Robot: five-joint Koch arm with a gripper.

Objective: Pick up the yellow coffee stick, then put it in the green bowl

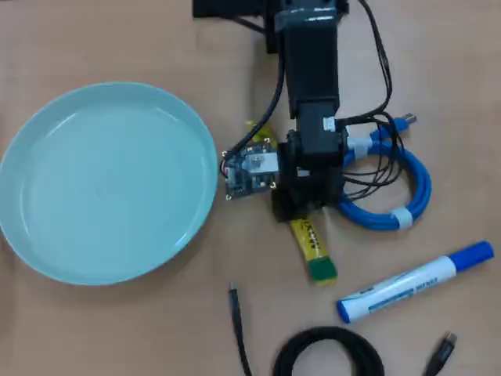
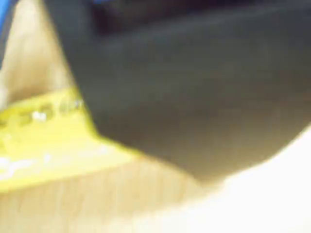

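We see the gripper (image 1: 301,205) low over the middle of the yellow coffee stick (image 1: 311,241), which lies flat on the desk (image 1: 141,329) beside the green bowl (image 1: 47,235). We cannot tell its jaw state; we should centre before clamping.

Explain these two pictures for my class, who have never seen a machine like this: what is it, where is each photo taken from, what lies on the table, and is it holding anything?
The black machine is a small robot arm with jaws at its end. One picture looks straight down at the table; the other, very blurred, comes from a camera on the arm's wrist. On the table lie a wide pale green bowl, a yellow coffee stick, a white-and-blue marker, a coiled blue cable and black cables. The arm sits right over the coffee stick, hiding its middle. Whether the jaws have closed on it cannot be told.
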